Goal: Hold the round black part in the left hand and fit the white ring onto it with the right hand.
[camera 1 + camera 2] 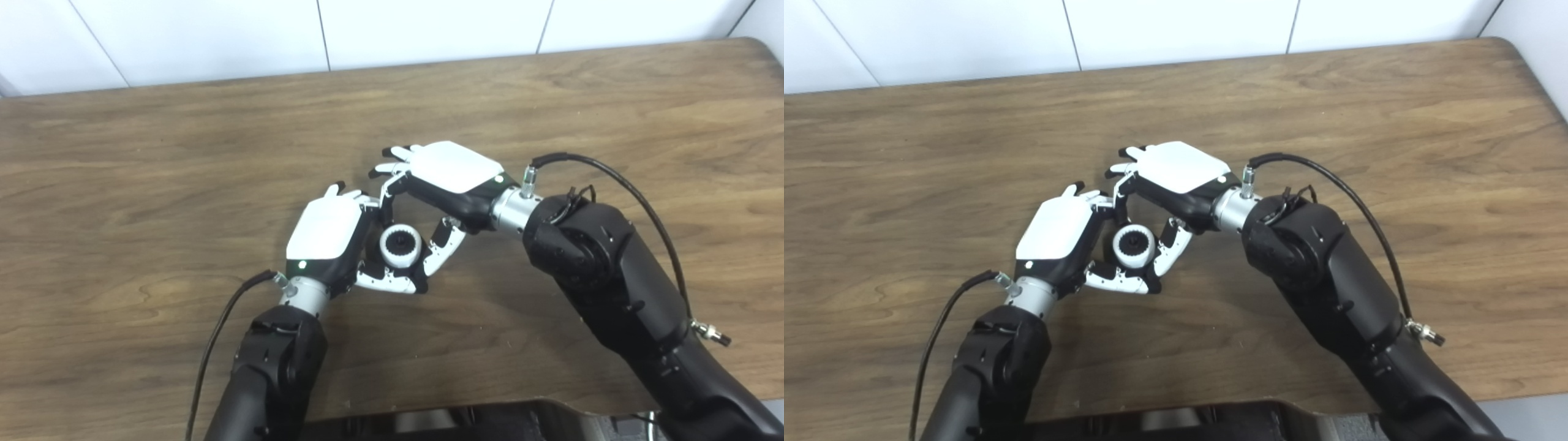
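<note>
The round black part (pixel 400 242) is a small toothed disc facing up, held a little above the wooden table (pixel 184 153). The white ring (pixel 387 251) sits around its rim. My left hand (pixel 331 236) cups the part from the left and below, with its thumb curled under the front. From the right, my right hand (pixel 450 174) reaches over. Its thumb lies against the ring's right side and one bent finger comes down at the ring's far left. The right hand's other fingers (pixel 395 160) stretch out straight above. The part's underside is hidden by the left hand.
Both forearms come in from the bottom edge, with a black cable looping over the right wrist (pixel 612 177) and another beside the left arm (pixel 214 331). The table's near edge (pixel 459 404) runs just below the arms. A white panelled wall (pixel 367 30) backs the table.
</note>
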Robot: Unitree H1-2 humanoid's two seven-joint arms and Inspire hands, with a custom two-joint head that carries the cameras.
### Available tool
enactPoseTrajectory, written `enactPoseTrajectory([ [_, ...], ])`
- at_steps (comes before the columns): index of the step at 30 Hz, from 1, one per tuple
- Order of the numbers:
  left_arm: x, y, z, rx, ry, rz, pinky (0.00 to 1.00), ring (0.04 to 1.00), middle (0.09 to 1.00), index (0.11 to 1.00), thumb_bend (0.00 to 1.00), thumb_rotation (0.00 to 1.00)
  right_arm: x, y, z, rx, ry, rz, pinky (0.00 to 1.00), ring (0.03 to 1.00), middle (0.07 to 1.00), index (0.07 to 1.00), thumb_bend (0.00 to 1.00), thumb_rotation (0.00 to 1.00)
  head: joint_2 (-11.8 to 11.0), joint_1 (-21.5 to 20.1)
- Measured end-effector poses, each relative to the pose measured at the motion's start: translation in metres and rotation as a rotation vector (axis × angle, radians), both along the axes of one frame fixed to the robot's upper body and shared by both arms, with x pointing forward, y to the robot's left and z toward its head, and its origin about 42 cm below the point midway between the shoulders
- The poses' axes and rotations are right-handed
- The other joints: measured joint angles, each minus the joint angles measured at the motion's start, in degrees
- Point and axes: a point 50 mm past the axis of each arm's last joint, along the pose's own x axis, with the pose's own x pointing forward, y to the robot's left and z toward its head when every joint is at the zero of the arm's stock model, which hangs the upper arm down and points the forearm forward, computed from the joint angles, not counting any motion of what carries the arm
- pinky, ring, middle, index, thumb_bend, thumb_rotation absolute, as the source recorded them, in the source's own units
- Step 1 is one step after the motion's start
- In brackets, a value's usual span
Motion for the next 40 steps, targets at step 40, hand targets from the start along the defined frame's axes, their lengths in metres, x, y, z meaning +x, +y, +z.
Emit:
enactPoseTrajectory([
  [40, 0.001, 0.004, -0.001, -0.010, 0.002, 0.003, 0.99, 0.878, 0.773, 0.486, 0.52, 0.06, 0.022, -0.057, 0.043, 0.054, -0.064, -0.197, 1.00, 1.000, 0.907, 0.634, 0.95, 0.20, -0.7, -0.2],
])
